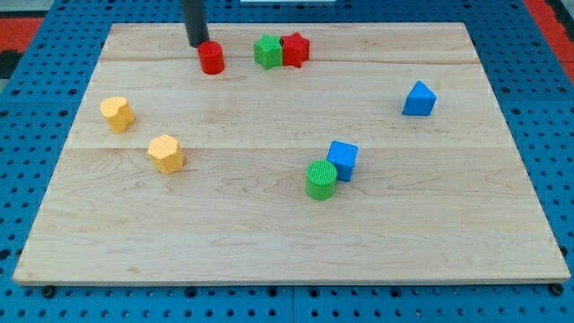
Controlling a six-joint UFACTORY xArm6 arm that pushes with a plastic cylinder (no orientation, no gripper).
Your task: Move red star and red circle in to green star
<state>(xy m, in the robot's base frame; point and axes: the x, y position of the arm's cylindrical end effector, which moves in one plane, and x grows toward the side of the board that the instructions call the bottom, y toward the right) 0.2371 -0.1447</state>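
Note:
The green star (266, 51) sits near the view's top edge of the wooden board (287, 233). The red star (295, 48) touches its right side. The red circle (212, 57) stands a short way to the left of the green star, with a gap between them. My tip (196, 43) is just up and to the left of the red circle, touching or nearly touching it.
A yellow block (117, 113) and a second yellow block (166, 153) sit at the view's left. A green circle (321, 179) touches a blue cube (342, 160) near the middle. A blue block (419, 99) sits at the right.

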